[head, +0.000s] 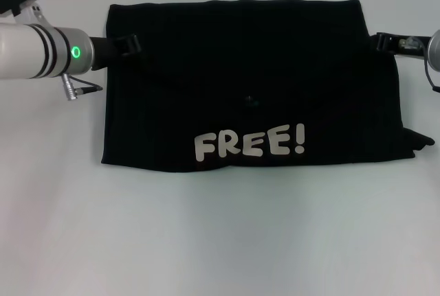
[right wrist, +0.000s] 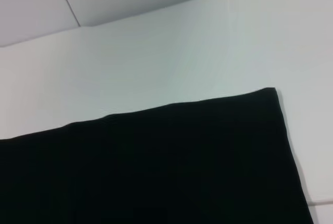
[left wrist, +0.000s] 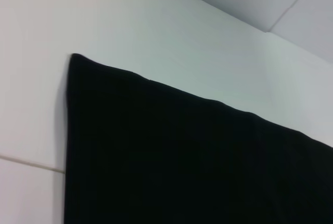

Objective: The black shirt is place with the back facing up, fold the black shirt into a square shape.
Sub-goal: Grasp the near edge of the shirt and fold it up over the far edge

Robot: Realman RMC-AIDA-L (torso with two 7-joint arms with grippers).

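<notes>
A lab-like test bench: plain white table [head: 220, 241], bare pale panelled wall [right wrist: 130, 0] behind.

The black shirt [head: 247, 83] lies flat on the white table [head: 220, 241] as a wide rectangle, folded over so that the white word "FREE!" [head: 249, 143] shows near its front edge. A small flap of cloth sticks out at the front right corner. The left gripper [head: 128, 43] reaches in from the left and sits at the shirt's left edge near the far corner, touching the cloth. The right gripper [head: 383, 42] comes in from the right and meets the shirt's right edge near the far corner.
</notes>
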